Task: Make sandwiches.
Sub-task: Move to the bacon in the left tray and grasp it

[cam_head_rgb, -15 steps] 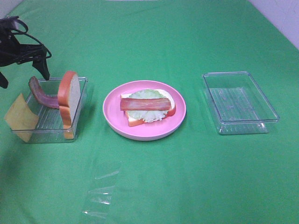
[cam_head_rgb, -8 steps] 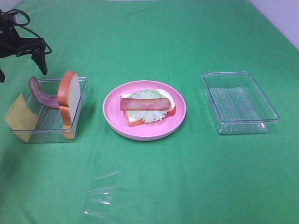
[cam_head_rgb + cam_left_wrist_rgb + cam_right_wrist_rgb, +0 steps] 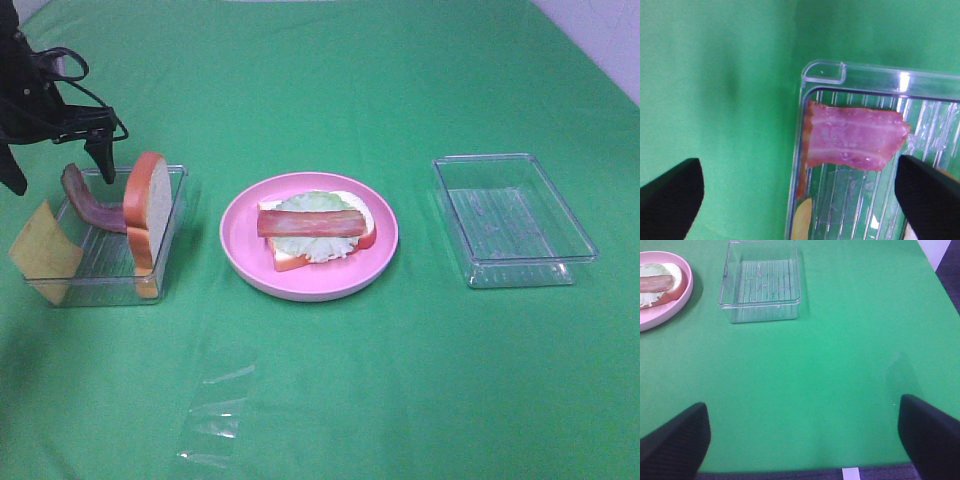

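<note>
Overhead, the left hand [image 3: 58, 178] hangs spread above the bacon [image 3: 852, 142] against the tray [image 3: 825, 72] wall, where a descending finger could snag the rim.

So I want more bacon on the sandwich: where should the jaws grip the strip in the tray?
Its upper end, from above: the bacon strip leans in the tray's far corner, that end raised near the rim, the lower end beside the bread slice.

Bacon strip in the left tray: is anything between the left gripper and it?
Nothing visible. The open left gripper hangs above the bacon strip, with only air between. The upright bread slice stands beside the strip in the same tray, not over it.
</note>
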You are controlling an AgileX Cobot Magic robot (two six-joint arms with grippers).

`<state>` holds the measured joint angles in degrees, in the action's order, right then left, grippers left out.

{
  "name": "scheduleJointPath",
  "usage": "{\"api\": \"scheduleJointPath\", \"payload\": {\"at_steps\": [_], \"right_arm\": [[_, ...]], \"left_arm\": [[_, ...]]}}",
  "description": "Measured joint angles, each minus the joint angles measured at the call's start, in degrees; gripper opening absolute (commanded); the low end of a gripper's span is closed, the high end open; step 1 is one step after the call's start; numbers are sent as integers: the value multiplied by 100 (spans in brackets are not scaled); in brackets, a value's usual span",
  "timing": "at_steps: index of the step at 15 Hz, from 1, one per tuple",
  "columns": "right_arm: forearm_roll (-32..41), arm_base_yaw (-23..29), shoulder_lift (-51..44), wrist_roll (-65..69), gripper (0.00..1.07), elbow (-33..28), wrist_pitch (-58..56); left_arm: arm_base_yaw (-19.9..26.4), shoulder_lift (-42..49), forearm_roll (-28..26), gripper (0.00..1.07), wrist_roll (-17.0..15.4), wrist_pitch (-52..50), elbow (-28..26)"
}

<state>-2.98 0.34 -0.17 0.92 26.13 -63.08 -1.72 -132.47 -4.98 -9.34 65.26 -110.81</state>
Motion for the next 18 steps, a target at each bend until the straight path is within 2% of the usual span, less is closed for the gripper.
{"api": "scheduleJointPath", "payload": {"at_steps": [4, 8, 11, 13, 14, 18], "right_arm": [[17, 0, 0, 0, 97, 0, 0], [29, 0, 0, 0, 97, 0, 0], [29, 0, 0, 0, 97, 0, 0], [29, 0, 0, 0, 97, 0, 0], [29, 0, 0, 0, 97, 0, 0], [29, 0, 0, 0, 97, 0, 0]], "left_arm": [[0, 0, 69, 81, -6, 29, 0], [0, 0, 275, 55, -172, -63, 0], [0, 0, 298, 52, -235, -132, 0], [0, 0, 298, 41, -269, -229, 0], [0, 0, 304, 39, -309, -264, 0], [0, -6, 138, 39, -384, -275, 0]]}}
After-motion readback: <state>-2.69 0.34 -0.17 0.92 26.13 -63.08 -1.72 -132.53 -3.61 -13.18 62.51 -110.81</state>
